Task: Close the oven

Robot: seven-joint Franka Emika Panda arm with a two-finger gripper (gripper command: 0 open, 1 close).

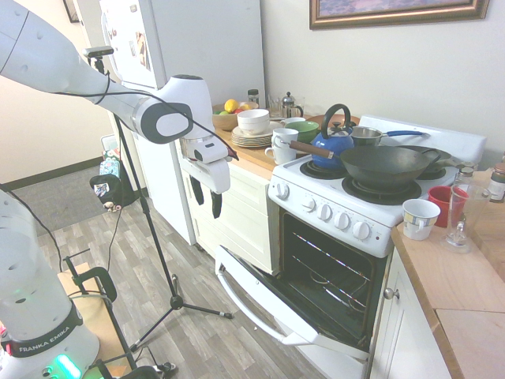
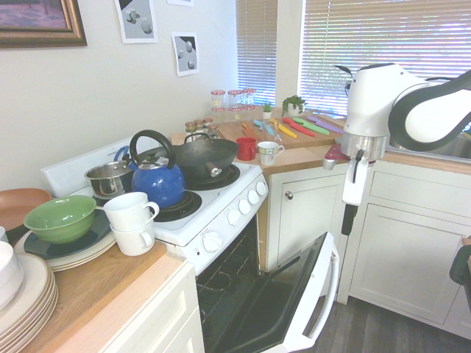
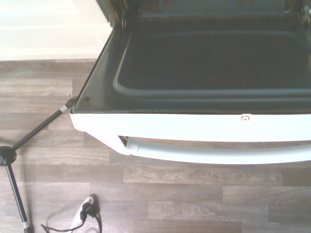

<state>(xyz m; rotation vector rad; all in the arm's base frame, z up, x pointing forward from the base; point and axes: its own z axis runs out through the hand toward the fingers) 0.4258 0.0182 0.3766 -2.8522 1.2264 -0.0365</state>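
The white oven [image 1: 341,219] stands with its drop-down door [image 1: 264,294] hanging partly open, slanting up from its hinge, showing the dark cavity with wire racks [image 1: 331,272]. The curved white handle [image 1: 241,304] runs along the door's outer edge. My gripper [image 1: 205,202] hangs in the air above and out in front of that edge, apart from it, fingers pointing down, open and holding nothing. In the second exterior view the gripper [image 2: 346,220] hovers above the handle [image 2: 333,283]. The wrist view looks straight down on the door's dark inner face [image 3: 214,63] and its handle [image 3: 218,154].
A wok [image 1: 388,164], a blue kettle [image 1: 331,142] and a steel pot [image 1: 367,136] sit on the burners. Cups, bowls and plates [image 1: 254,136] crowd the counter. White cabinets [image 2: 401,250] flank the oven, and a fridge [image 1: 185,47] stands behind the arm. Wood floor [image 3: 184,204] lies below.
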